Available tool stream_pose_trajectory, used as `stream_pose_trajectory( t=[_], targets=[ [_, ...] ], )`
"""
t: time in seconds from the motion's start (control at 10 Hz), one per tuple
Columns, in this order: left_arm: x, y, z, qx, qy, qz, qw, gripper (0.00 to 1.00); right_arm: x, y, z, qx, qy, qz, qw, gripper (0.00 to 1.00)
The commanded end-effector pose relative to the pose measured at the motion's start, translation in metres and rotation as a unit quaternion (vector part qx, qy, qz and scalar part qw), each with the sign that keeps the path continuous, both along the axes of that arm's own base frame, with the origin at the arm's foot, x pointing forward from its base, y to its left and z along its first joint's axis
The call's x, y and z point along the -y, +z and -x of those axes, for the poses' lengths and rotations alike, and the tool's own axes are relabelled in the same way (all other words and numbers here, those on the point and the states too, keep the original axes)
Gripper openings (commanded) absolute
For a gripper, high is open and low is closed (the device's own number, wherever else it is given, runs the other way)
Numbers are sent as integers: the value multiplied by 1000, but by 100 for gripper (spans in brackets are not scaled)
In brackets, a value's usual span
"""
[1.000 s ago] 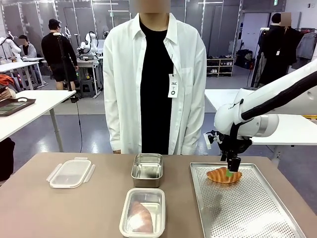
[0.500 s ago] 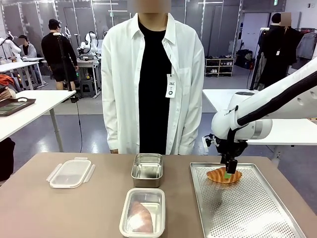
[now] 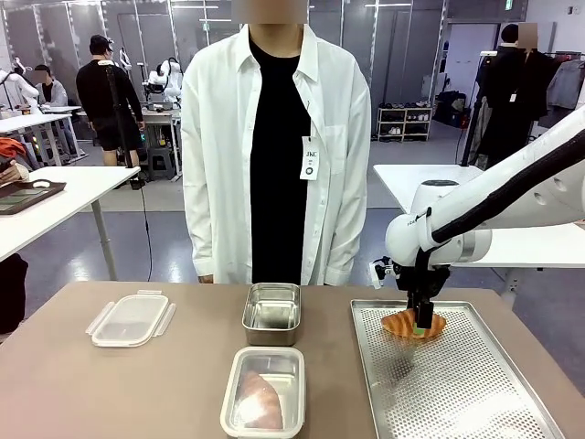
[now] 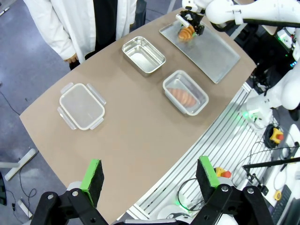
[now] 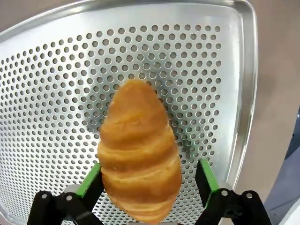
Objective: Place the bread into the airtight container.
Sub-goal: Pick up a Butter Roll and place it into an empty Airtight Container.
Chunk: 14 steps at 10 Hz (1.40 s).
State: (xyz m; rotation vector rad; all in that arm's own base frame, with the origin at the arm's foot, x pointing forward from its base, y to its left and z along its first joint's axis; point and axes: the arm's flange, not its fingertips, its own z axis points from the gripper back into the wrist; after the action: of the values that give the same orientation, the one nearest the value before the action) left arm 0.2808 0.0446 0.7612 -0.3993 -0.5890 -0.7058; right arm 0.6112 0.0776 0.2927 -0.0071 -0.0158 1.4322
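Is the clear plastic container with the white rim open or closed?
Closed. The white-rimmed clear plastic container has a lid on; a golden croissant lies inside, and a clear clip lid lies apart to its left.

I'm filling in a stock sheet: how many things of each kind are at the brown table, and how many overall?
Golden-brown croissants: 2
Boxes, closed clear plastic container and open stainless steel container: 2
Loose clear plastic lid: 1
Perforated metal tray: 1
Total: 6
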Motion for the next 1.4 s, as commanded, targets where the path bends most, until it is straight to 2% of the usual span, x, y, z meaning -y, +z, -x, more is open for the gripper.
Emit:
stream_pose_trajectory(
  t=[0.0, 0.1, 0.2, 0.3, 0.4, 0.6, 0.8, 0.9, 1.1, 1.3],
  targets=[
    [0, 1, 1, 4, -9, 2, 1000, 100, 0, -1, -7, -1, -4, 9, 1000, 76],
    [0, 1, 1, 4, -9, 2, 1000, 100, 0, 1, -7, -3, -7, 6, 1000, 61],
    [0, 1, 1, 4, -9, 2, 1000, 100, 0, 4, -7, -8, -14, -1, 1000, 57],
    [0, 1, 1, 4, -9, 2, 1000, 100, -1, 13, -4, -11, -14, -9, 1000, 41],
    [0, 1, 1, 4, -9, 2, 1000, 100, -2, 26, -2, -17, -23, -15, 999, 46],
    [0, 1, 1, 4, -9, 2, 1000, 100, -10, 61, 7, -10, -22, -8, 1000, 46],
    [0, 1, 1, 4, -9, 2, 1000, 100, -27, 94, 15, -17, -34, -12, 999, 46],
    [0, 1, 1, 4, -9, 2, 1000, 100, -33, 104, 15, -28, -36, -21, 999, 46],
    [0, 1, 1, 4, -9, 2, 1000, 100, -48, 115, 16, -29, -37, -19, 999, 46],
    [0, 1, 1, 4, -9, 2, 1000, 100, -81, 124, 19, -20, -61, -49, 997, 46]
  ],
)
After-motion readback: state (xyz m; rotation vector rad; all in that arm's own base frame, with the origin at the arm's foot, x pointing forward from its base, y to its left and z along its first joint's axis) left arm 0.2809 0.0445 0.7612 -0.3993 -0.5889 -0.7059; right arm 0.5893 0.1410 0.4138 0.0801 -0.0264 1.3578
